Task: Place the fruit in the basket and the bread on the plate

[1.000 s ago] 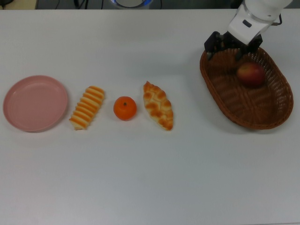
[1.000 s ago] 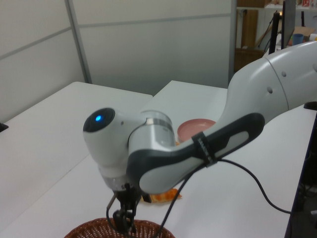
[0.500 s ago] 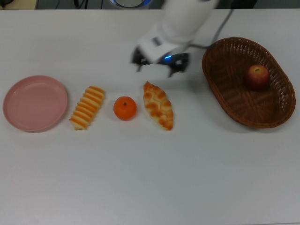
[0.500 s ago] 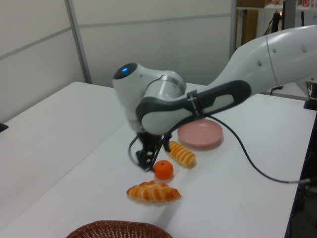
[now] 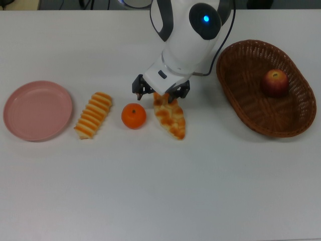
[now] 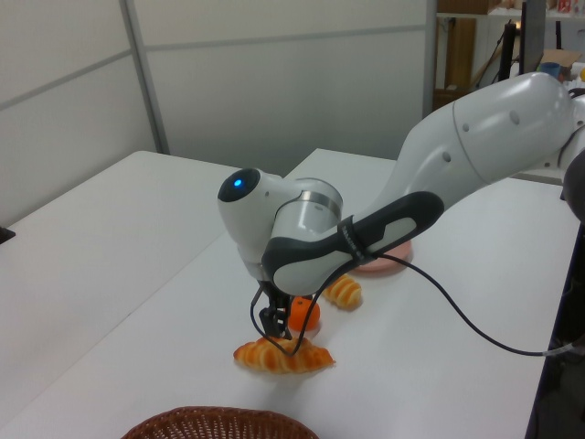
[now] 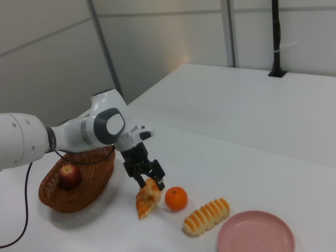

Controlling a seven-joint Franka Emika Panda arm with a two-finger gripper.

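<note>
The gripper (image 5: 161, 93) hangs low over the middle of the white bench (image 5: 160, 191), its fingers (image 5: 142, 90) spread apart, one on either side of the near-arm end of the braided loaf (image 5: 169, 114). In the top view that end of the loaf shows between the two dark fingertips; in the right view the fingertips straddle its upper tip, and I cannot tell whether either one touches the crust. The loaf lies flat on the bench, slanting away from the gripper toward the top view's lower right.

Just beside the loaf, on the top view's left, sits the mandarin (image 5: 134, 115), close to the fingers but not between them. Further left lies the striped roll (image 5: 93, 115), and beyond it the pink plate (image 5: 37, 110) rests near the bench's left edge in the top view, with nothing on it.

Well apart, toward the top view's right edge of the bench, stands the wicker basket (image 5: 251, 110), and the apple (image 5: 275, 82) sits inside it toward the far end. A black cable (image 6: 457, 315) trails from the arm across the bench in the left view.
</note>
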